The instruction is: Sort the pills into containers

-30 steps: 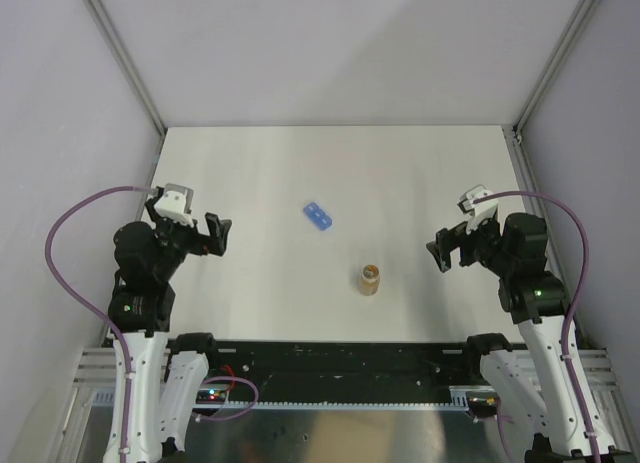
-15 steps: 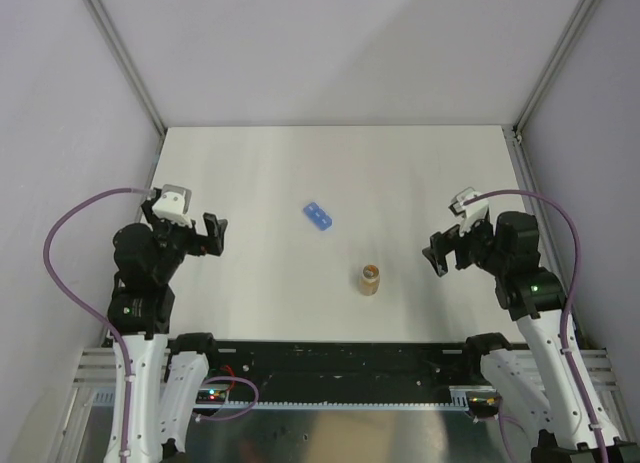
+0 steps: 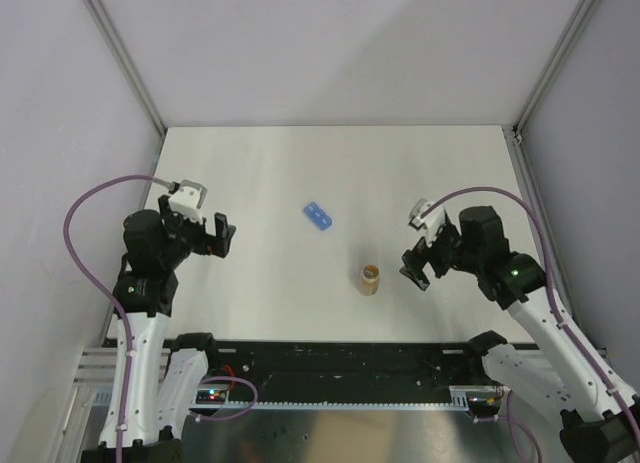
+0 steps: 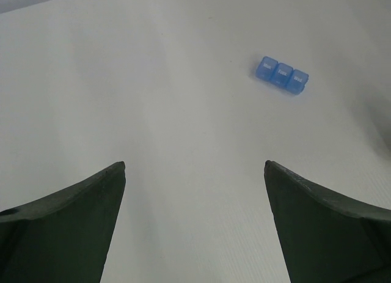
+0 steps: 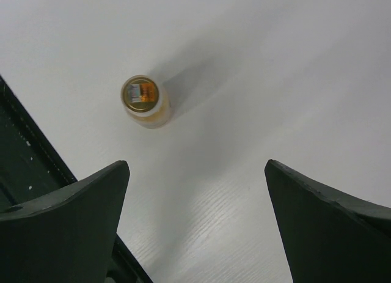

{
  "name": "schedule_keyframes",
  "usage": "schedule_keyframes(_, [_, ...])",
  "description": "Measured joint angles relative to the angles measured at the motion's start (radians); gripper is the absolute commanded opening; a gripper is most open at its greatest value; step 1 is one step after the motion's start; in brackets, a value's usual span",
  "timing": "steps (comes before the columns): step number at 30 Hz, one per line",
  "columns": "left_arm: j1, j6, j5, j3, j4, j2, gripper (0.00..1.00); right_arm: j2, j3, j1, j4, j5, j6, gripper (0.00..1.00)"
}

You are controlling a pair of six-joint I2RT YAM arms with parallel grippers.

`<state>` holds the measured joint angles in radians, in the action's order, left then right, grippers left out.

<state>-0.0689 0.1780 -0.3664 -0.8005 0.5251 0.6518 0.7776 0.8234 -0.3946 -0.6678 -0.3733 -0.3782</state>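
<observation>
Moved: my right gripper (image 3: pixel 417 267) has swung in from the right side and now hangs just right of the bottle (image 3: pixel 369 279). My left gripper (image 3: pixel 220 233) has stayed nearly in place. Bottle and pill box (image 3: pixel 318 216) lie where they were.

Right gripper: fingers spread wide, nothing between them. In my wrist view the bottle sits ahead and left of the gap, not yet inside it.

Left gripper: also spread wide and holding nothing, well apart from the box, which lies ahead and to its right.

Pill box: on the bare table (image 3: pixel 260 173), mid-field and beyond the bottle, three blue squares in a row. I cannot tell whether its lids are up.

Bottle: upright, near the table's front edge. Something orange and pale shows in its mouth, and I cannot tell whether that is pills.

Step, as I judge it: reaching for the bottle with my right arm. Nothing is sorted yet.

Doing it well: shift left until the bottle centres in the gap, come in low and level, and close on its body rather than its rim. Go slowly, since a nudge from one finger could tip it.

Left's part: probably steady the box.
</observation>
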Motion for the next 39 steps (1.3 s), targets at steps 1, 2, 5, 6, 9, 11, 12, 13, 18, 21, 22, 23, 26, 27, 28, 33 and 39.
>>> schedule_keyframes(1, [0.000, 0.005, -0.007, 0.000, 0.001, 0.006, 0.98, 0.013, 0.003, -0.024, -0.002, 0.006, -0.006, 1.00])
schedule_keyframes(2, [0.000, 0.008, -0.013, 0.000, 0.002, 0.013, 0.98, 0.027, 0.005, -0.051, -0.001, 0.013, -0.012, 1.00])
schedule_keyframes(5, [0.000, 0.011, -0.029, 0.000, 0.001, 0.031, 0.98, 0.074, 0.006, -0.134, -0.001, 0.041, -0.027, 1.00])
schedule_keyframes(6, [0.000, 0.014, -0.032, 0.000, 0.002, 0.038, 0.98, 0.090, 0.007, -0.159, -0.001, 0.050, -0.033, 1.00])
schedule_keyframes(9, [0.000, 0.017, -0.042, 0.000, 0.002, 0.050, 0.98, 0.133, 0.010, -0.219, 0.000, 0.063, -0.046, 0.99])
schedule_keyframes(11, [0.000, 0.022, -0.051, 0.000, 0.002, 0.050, 0.98, 0.159, 0.014, -0.246, 0.000, 0.070, -0.051, 0.97])
schedule_keyframes(12, [0.000, 0.025, -0.056, 0.000, 0.002, 0.050, 0.98, 0.169, 0.018, -0.254, 0.000, 0.071, -0.053, 0.97])
schedule_keyframes(13, [0.000, 0.026, -0.057, 0.000, 0.002, 0.050, 0.98, 0.181, 0.023, -0.267, 0.000, 0.071, -0.054, 0.96])
schedule_keyframes(18, [0.000, 0.034, -0.057, 0.000, 0.002, 0.050, 0.98, 0.243, 0.051, -0.315, 0.013, 0.070, -0.064, 0.94])
schedule_keyframes(21, [0.000, 0.034, -0.057, 0.000, 0.002, 0.050, 0.98, 0.270, 0.058, -0.334, 0.027, 0.069, -0.069, 0.93])
schedule_keyframes(22, [0.000, 0.034, -0.057, 0.000, 0.002, 0.049, 0.98, 0.278, 0.058, -0.339, 0.033, 0.069, -0.069, 0.93])
schedule_keyframes(23, [0.000, 0.034, -0.057, 0.000, 0.002, 0.048, 0.98, 0.286, 0.059, -0.344, 0.039, 0.069, -0.071, 0.93])
schedule_keyframes(26, [0.000, 0.034, -0.057, 0.000, 0.002, 0.047, 0.98, 0.306, 0.060, -0.352, 0.056, 0.068, -0.072, 0.92])
schedule_keyframes(27, [0.000, 0.034, -0.057, 0.000, 0.002, 0.047, 0.98, 0.313, 0.060, -0.354, 0.061, 0.066, -0.072, 0.92])
schedule_keyframes(28, [0.000, 0.035, -0.057, 0.000, 0.002, 0.047, 0.98, 0.319, 0.062, -0.356, 0.064, 0.065, -0.072, 0.92])
schedule_keyframes(33, [0.000, 0.044, -0.059, 0.000, 0.002, 0.047, 0.98, 0.364, 0.074, -0.360, 0.091, 0.058, -0.071, 0.90])
schedule_keyframes(39, [0.001, 0.068, -0.069, 0.000, 0.002, 0.080, 0.98, 0.430, 0.082, -0.365, 0.129, 0.063, -0.063, 0.90])
